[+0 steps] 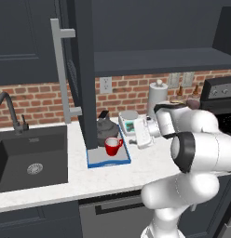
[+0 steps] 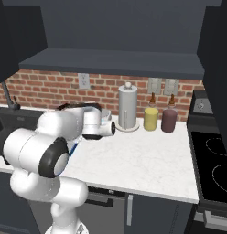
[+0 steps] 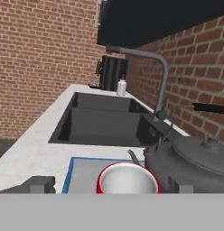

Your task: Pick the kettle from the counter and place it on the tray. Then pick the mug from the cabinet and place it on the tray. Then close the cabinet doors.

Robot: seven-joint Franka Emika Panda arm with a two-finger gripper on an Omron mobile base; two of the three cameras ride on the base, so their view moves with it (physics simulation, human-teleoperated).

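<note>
The red mug (image 1: 113,146) and kettle (image 1: 106,127) sit on the tray (image 1: 108,159); the jaws look released, flanking the mug.

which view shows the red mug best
The left base view: the whole red mug, handle included, stands on the tray in front of the kettle. The hand view is closer but cuts it off, giving just its rim and white inside. In the right base view the arm covers that spot.
</note>
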